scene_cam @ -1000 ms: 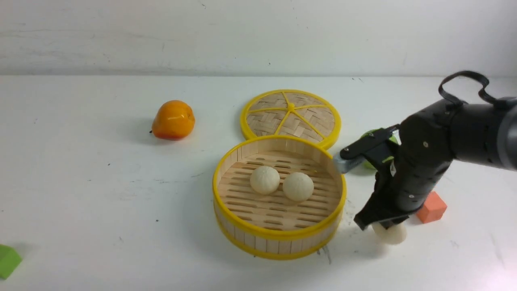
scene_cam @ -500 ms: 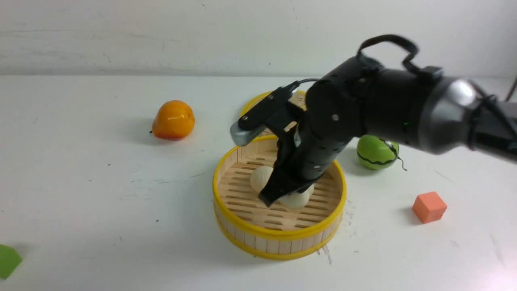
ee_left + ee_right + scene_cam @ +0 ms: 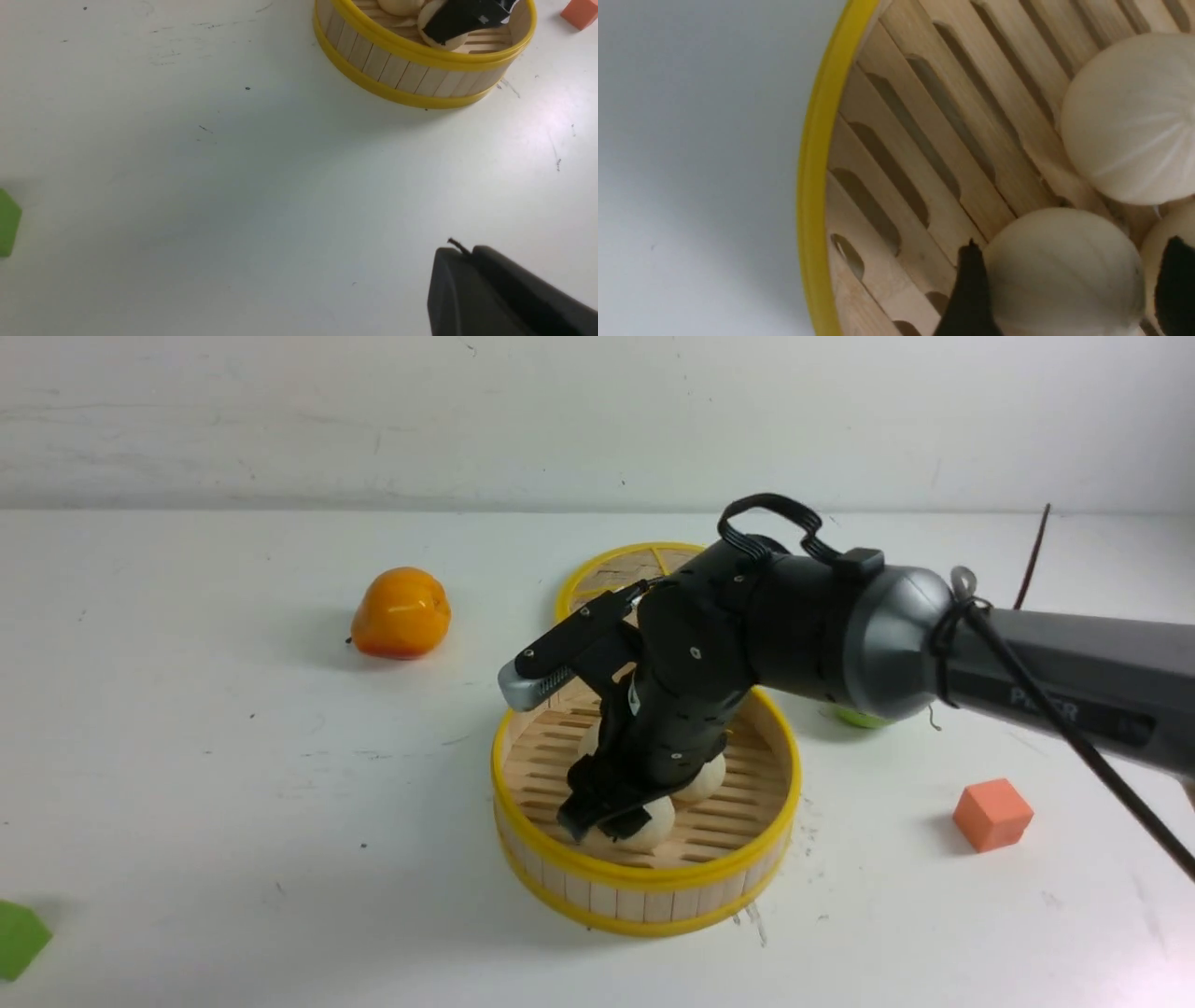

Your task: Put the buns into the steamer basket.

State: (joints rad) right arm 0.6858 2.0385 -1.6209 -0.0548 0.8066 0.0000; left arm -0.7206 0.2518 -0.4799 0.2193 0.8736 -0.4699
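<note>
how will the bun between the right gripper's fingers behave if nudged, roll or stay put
Likely to roll: the bun is a round ball. Probably not far: the steamer basket rim and a neighbouring bun hem it in. The slotted floor may also check it.

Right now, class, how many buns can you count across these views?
3, all in the steamer basket: front bun between the open jaws of the right gripper, second bun behind it to the right, third bun on the left, mostly hidden by the arm.

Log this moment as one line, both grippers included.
phase: placing | right gripper: straddling third bun on steamer basket floor, grip unclear | other two buns: inside | left gripper: shut, empty, away
</note>
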